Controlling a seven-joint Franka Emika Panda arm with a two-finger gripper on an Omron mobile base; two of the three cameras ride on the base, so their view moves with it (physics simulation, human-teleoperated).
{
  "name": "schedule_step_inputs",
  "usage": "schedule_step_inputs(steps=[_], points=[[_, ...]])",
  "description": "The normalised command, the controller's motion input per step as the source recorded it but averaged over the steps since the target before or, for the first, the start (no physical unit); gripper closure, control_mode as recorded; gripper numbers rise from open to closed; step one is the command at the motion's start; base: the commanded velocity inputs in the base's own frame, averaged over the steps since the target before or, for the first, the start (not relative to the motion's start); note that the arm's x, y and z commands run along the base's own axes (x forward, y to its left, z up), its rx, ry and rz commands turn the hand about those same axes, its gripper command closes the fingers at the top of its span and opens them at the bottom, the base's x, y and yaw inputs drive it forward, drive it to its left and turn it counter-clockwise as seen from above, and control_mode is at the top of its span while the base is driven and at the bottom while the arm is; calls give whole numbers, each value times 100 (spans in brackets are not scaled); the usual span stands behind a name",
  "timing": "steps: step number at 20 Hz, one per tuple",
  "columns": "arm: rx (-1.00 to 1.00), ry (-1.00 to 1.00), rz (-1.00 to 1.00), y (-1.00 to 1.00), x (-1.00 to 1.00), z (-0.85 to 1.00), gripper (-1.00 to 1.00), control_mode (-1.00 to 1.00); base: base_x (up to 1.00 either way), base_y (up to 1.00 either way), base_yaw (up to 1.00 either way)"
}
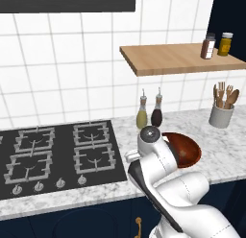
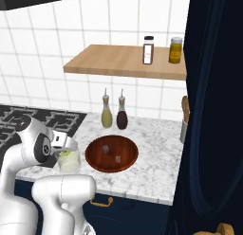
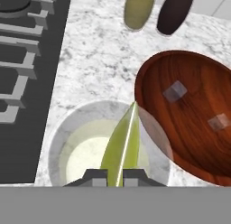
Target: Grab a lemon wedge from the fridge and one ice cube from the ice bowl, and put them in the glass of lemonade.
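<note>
arm's folded low over the counter edge, wrist bent so the gripper (image 3: 115,177) points straight down over the glass (image 3: 61,146). the two dark tips are pinched nearly together on the lemon wedge (image 3: 122,144), a thin yellow-green sliver sticking out above the pale liquid. in the right base view the hand (image 2: 60,143) sits right on top of the glass (image 2: 69,162), near the front of the counter (image 2: 152,167).

counter's white-grey marble. just beside the glass is the bowl (image 2: 111,153), round, shallow, glossy reddish-brown wood, with two tiny pale ice cubes (image 3: 175,91) lying apart inside. black gas hob (image 1: 53,155) on the other side.

further back, two slim bottles (image 2: 114,113) at the white tiled wall, a grey utensil crock (image 1: 221,115), and a wooden shelf (image 2: 118,61) with two spice jars (image 2: 161,50).
</note>
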Motion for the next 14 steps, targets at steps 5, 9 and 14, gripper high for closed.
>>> schedule_step_inputs(steps=[5,9,14], points=[[0,-3,0,0,5,0,-100,-100,0,0,0],[0,-6,0,0,-2,17,-100,-100,0,0,0],[0,-21,0,0,-44,58,-100,-100,0,0,0]])
